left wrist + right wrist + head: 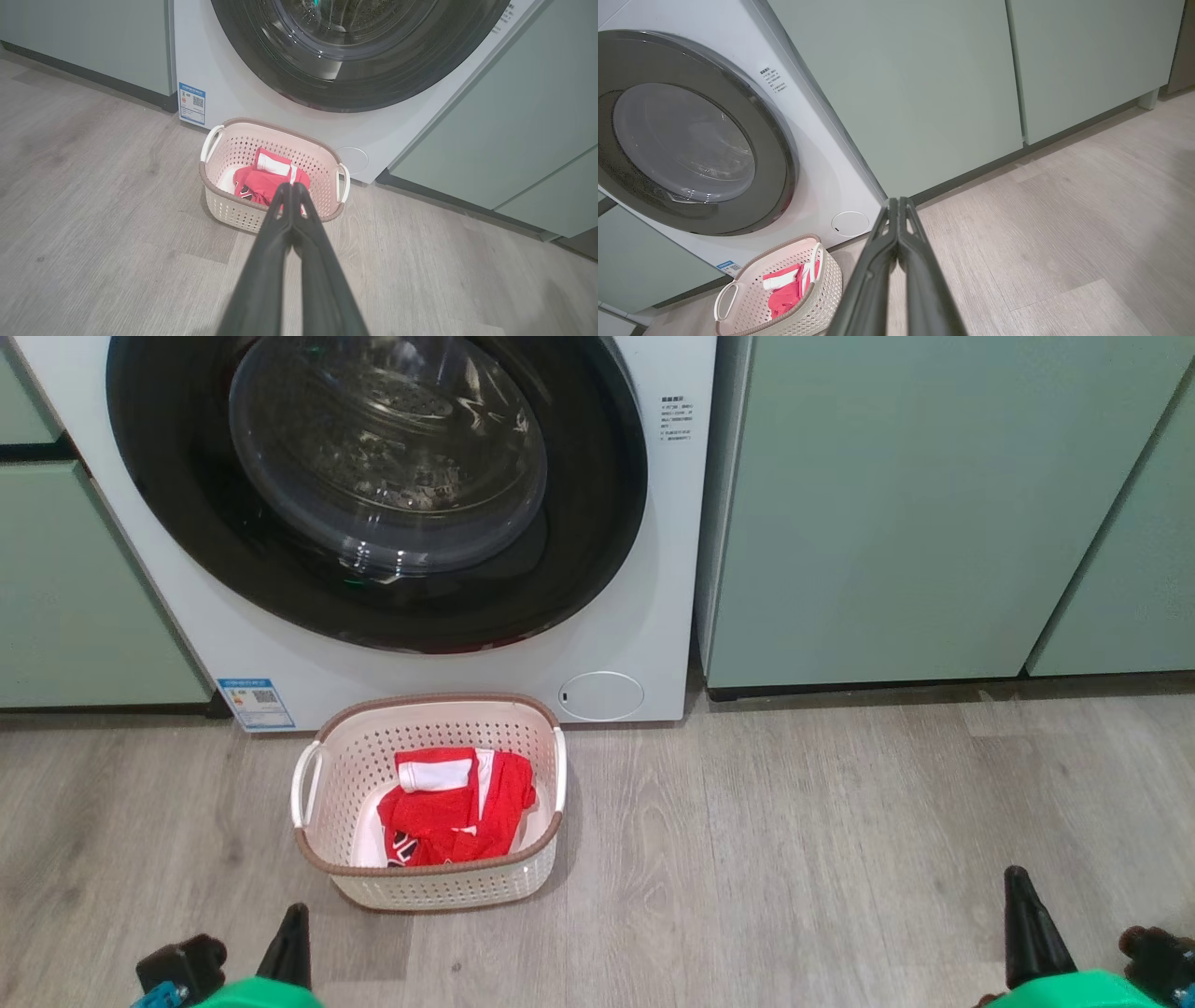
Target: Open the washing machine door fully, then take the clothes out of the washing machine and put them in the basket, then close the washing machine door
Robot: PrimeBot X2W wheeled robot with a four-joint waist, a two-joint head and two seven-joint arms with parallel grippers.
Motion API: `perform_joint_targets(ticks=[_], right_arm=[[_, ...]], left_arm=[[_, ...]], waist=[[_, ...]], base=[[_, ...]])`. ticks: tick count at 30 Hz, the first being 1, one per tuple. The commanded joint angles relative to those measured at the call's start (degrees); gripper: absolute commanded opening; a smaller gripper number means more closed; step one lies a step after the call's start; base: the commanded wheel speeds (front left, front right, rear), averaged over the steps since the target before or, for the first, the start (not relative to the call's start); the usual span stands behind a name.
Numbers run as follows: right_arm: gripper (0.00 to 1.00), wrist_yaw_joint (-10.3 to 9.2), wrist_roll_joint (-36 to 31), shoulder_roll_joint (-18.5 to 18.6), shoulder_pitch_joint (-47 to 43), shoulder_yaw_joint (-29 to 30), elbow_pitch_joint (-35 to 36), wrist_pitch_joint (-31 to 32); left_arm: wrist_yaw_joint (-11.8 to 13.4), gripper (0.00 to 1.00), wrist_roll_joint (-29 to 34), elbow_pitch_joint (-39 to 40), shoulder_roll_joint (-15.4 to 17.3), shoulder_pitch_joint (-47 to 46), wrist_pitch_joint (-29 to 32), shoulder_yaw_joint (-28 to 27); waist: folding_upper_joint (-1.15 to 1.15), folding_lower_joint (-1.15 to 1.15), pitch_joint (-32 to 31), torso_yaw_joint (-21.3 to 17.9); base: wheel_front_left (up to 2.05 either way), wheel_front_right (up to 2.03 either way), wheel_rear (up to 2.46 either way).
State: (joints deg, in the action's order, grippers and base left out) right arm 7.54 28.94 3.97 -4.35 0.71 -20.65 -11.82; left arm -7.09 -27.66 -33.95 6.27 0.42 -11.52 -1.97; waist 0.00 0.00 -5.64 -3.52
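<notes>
The washing machine (667, 579) stands white against the wall, and its door (597, 523), black-rimmed with a clear bulging window, lies shut flat against the front. On the floor right before it sits the cream basket (429, 702), with the red clothes (457, 807) bundled inside. My left gripper (297, 910) is shut and empty at the lower left, short of the basket. In the left wrist view the left gripper (290, 185) points over the basket (224, 205) and the clothes (266, 179). My right gripper (898, 200) is shut and empty over bare floor, right of the basket (826, 284).
Pale green cabinets (887, 504) flank the machine on both sides. A small round white hatch (600, 695) and a blue sticker (254, 702) sit low on the machine's front. Grey wood-look floor (794, 849) spreads wide to the right of the basket.
</notes>
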Motion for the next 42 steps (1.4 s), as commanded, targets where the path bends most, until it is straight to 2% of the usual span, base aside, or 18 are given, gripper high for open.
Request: perform_joint_targets(ticks=[1,42], right_arm=[[0.00,-0.01,2.0,0.3,3.0,0.5,2.2,0.4],[0.00,-0.03,25.6,-0.2,5.9,2.5,3.9,7.3]], left_arm=[[-0.1,0.00,-2.0,2.4,0.5,-3.2,0.4,-0.8],[-0.2,0.00,-26.1,9.2,-1.0,-4.5,7.1,-2.2]], waist=[[0.00,0.00,0.1,0.1],[0.00,0.00,2.3,1.4]], base=[[0.00,0.00,0.00],[0.00,0.00,0.00]])
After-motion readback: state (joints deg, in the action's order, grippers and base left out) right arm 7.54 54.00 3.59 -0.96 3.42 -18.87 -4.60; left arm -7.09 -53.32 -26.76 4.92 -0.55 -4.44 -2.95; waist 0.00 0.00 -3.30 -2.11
